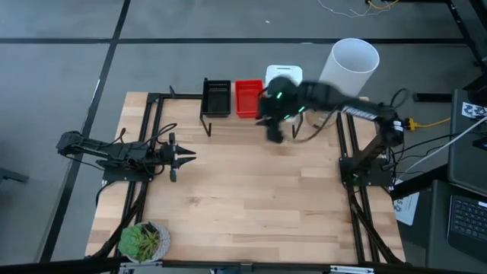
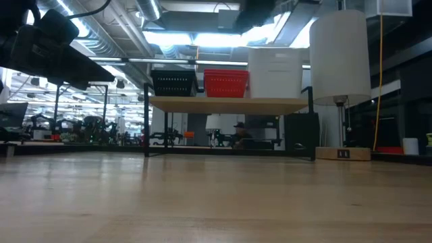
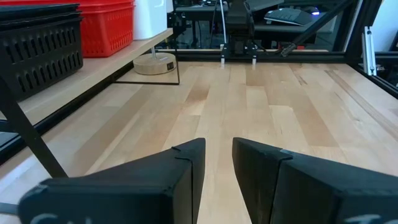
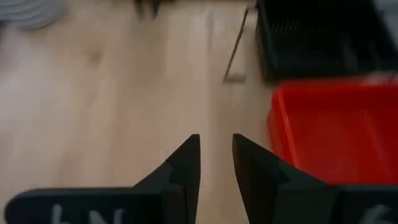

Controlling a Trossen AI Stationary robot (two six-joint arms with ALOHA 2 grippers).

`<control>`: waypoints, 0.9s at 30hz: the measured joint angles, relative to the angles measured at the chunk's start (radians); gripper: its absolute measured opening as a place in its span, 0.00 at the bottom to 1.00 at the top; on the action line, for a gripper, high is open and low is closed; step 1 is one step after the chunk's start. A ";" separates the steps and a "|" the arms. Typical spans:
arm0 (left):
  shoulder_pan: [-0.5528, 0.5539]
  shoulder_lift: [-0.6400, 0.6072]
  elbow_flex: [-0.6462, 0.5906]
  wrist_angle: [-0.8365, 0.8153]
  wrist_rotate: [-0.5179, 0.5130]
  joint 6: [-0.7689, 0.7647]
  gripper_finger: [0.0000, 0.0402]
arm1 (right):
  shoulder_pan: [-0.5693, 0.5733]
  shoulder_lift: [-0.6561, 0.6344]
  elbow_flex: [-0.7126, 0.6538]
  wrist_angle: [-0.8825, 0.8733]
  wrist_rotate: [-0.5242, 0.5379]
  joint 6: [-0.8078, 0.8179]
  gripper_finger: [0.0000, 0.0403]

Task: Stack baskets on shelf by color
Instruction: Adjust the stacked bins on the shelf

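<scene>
On the far side of the light wooden bench [image 1: 251, 198], a low narrow light-wood shelf on thin black metal legs [image 2: 229, 104] carries three stacks of small rectangular plastic baskets in a row: black perforated baskets [image 2: 173, 83] at the left, red perforated baskets [image 2: 226, 84] in the middle, and white baskets [image 2: 275, 73] at the right. A tall white cylinder [image 1: 354, 62] stands just right of the white stack, at the bench's far right corner. The right arm reaches in from the right, and its right claw [image 4: 216, 163] hangs above the bench just near of the shelf, beside the red stack, with its two dark fingers a narrow gap apart and nothing between them. The left arm waits at the left side of the bench, well apart from the shelf, and its left claw [image 3: 217, 163] points toward the middle of the bench, fingers likewise slightly parted and empty. A small green potted plant [image 1: 142, 241] sits at the near left corner
</scene>
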 joint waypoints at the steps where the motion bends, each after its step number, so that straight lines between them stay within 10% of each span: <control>1: 0.000 0.000 0.000 0.000 0.000 0.000 0.19 | 0.024 0.001 -0.065 0.114 0.053 -0.001 0.23; 8: 0.000 0.000 0.000 0.000 0.000 0.000 0.19 | 0.155 0.077 -0.403 0.661 0.472 -0.113 0.23; 18: 0.000 0.000 0.000 0.000 0.000 0.000 0.19 | 0.252 0.180 -0.512 0.788 0.971 -0.137 0.23; 27: 0.000 0.000 0.000 0.000 0.000 0.000 0.19 | 0.303 0.174 -0.486 0.792 1.020 -0.187 0.23</control>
